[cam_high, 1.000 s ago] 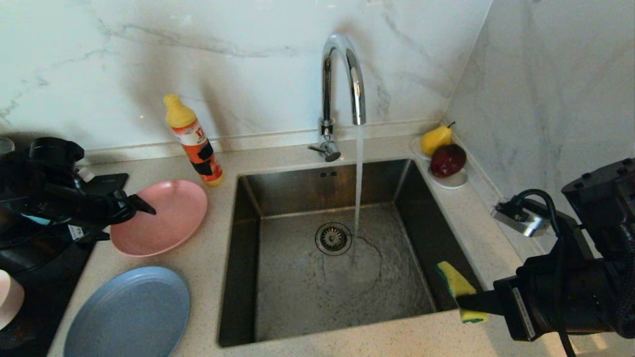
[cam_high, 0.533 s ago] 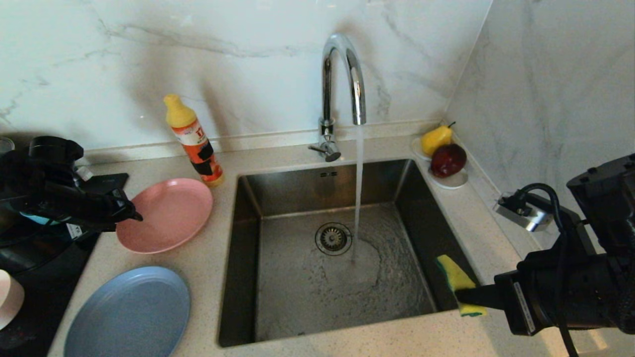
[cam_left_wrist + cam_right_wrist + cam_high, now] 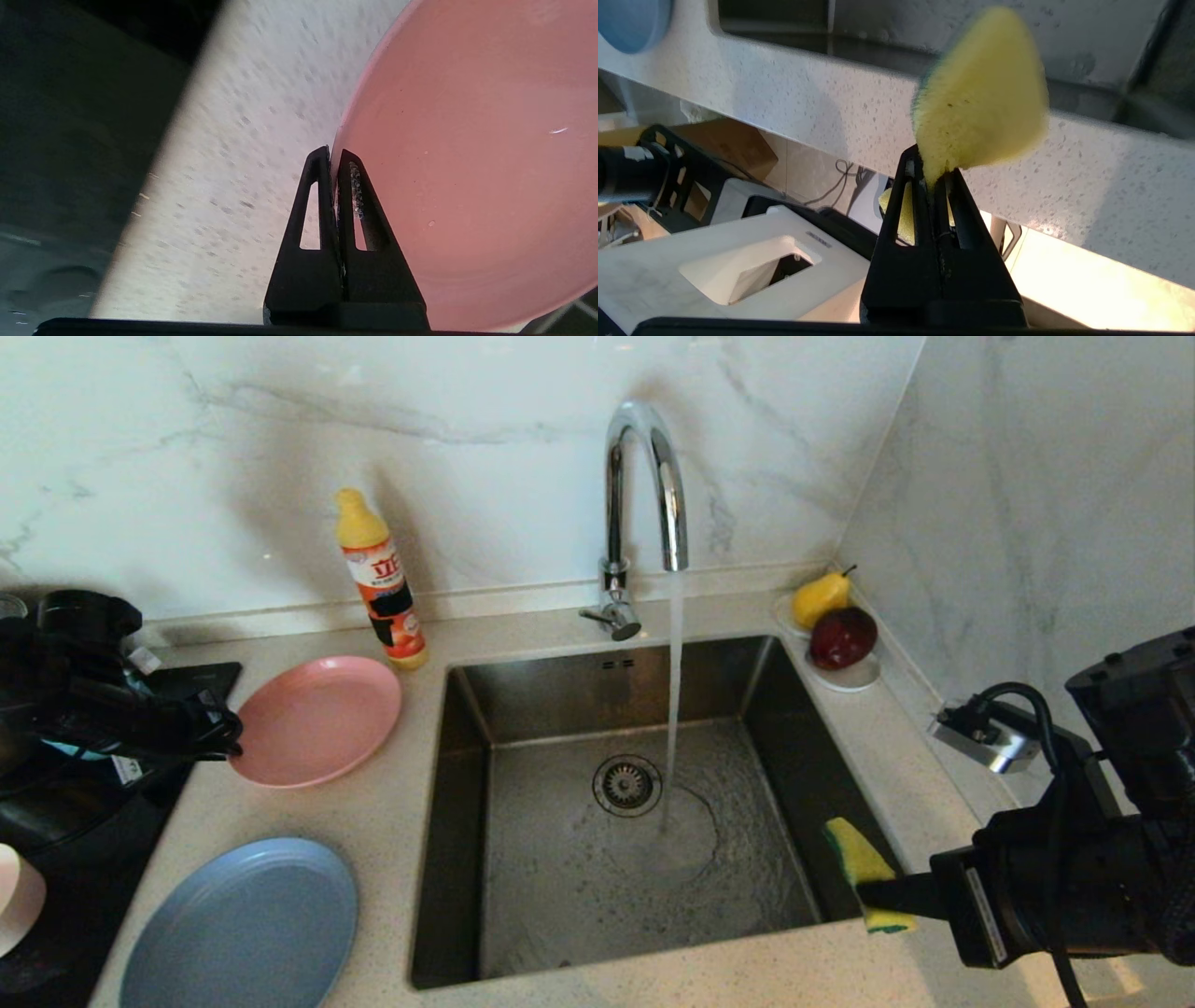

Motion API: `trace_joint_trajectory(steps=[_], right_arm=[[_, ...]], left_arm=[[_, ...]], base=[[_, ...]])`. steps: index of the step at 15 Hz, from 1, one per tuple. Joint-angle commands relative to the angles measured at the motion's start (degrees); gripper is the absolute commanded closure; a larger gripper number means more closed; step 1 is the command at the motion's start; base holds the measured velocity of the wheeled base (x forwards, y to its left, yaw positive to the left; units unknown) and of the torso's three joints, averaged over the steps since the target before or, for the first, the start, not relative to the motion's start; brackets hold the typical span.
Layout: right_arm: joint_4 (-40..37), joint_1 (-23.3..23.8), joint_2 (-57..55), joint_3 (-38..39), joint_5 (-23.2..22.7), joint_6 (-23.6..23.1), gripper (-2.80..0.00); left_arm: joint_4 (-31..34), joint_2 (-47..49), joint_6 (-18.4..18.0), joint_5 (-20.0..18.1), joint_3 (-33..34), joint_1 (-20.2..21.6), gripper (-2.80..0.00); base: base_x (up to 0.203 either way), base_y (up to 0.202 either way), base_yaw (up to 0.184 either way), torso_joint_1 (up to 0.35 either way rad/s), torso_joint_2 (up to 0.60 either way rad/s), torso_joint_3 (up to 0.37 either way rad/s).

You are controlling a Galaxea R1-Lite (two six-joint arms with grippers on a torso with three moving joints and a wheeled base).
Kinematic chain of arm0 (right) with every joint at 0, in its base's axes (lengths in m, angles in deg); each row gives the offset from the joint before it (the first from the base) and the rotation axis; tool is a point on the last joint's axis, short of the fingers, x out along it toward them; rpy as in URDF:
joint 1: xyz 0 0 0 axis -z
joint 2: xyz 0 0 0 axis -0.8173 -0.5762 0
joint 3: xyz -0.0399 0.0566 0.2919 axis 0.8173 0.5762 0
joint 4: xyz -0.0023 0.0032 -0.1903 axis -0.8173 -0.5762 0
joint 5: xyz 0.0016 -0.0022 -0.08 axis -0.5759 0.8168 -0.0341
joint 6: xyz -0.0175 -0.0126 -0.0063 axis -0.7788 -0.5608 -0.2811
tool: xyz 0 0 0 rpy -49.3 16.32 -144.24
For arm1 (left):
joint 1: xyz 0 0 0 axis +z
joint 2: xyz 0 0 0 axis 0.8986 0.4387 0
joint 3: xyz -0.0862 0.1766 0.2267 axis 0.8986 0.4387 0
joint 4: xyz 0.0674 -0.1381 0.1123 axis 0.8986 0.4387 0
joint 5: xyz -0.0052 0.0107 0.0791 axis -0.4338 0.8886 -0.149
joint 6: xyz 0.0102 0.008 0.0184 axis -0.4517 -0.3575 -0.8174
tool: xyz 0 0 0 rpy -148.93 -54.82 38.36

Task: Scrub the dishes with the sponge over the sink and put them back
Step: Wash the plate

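The salmon-pink plate (image 3: 317,719) lies on the counter left of the sink (image 3: 560,905). My left gripper (image 3: 229,747) is shut on its left rim; in the left wrist view the two fingers pinch the edge of the pink plate (image 3: 467,163) at the left gripper's tips (image 3: 332,154). A grey-blue plate (image 3: 243,924) lies nearer the front. The edge of a pale pink bowl (image 3: 14,896) shows at far left. My right gripper (image 3: 868,896) is shut on the yellow-green sponge (image 3: 857,863) at the sink's front right corner. The sponge (image 3: 980,93) sticks out past the right gripper's tips (image 3: 931,175).
Water runs from the chrome tap (image 3: 644,476) into the basin near the drain (image 3: 627,785). An orange detergent bottle (image 3: 378,579) stands just behind the pink plate. A white saucer with pear and apple (image 3: 840,625) sits back right. A black hob (image 3: 56,859) lies at left.
My left gripper has closed on the pink plate's rim. The plate has shifted toward the back wall, and the detergent bottle has moved back and stands more upright. The right arm is unchanged.
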State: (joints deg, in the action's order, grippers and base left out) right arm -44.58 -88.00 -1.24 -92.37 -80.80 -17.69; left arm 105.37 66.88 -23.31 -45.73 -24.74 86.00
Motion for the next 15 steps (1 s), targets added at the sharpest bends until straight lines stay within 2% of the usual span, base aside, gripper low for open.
trace_joint_trajectory(steps=[1,6,15], right_arm=[[-0.1,0.0,-0.3,0.2,-0.1,0.1,0.0],[-0.1,-0.1,-1.1,-1.3,-0.1,0.0,0.0],[-0.2,-0.2,-0.3,-1.1,0.0,0.0,0.0]], left_arm=[[0.5,-0.6,-0.1,0.0,-1.4,1.8,0.0],[1.0,-1.9,-0.4,0.0,-5.2,7.0,0.0],[1.8,-12.4,0.2,-0.6,-4.7,7.6,0.0]], base=[[0.0,0.0,0.0,0.0,0.0,0.0],[0.0,0.0,0.0,0.0,0.0,0.0],[0.0,0.0,0.0,0.0,0.0,0.0]])
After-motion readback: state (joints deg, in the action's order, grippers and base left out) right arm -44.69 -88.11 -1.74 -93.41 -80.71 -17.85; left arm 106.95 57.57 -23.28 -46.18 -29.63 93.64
